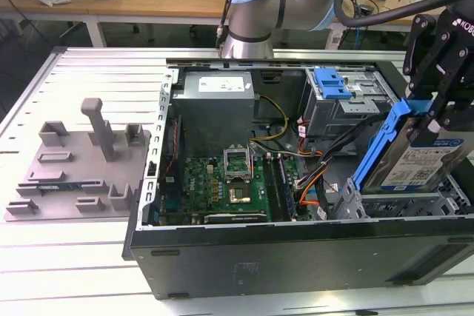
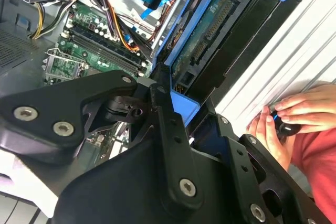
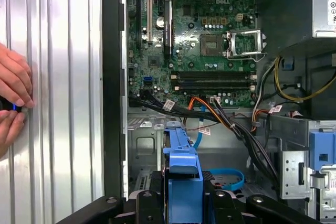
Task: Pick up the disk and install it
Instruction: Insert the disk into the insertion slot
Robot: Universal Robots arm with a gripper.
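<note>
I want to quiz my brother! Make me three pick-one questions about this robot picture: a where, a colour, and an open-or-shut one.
1. Where is the disk? A on a chair; B in the gripper, at the computer case; C in a drawer.
2. What colour is the disk's frame? A red; B green; C blue.
3. The case is: A open; B lidded; C boxed up.
Answers: B, the gripper grips its top edge at the case; C, its edges are bright blue; A, the motherboard shows inside.
</note>
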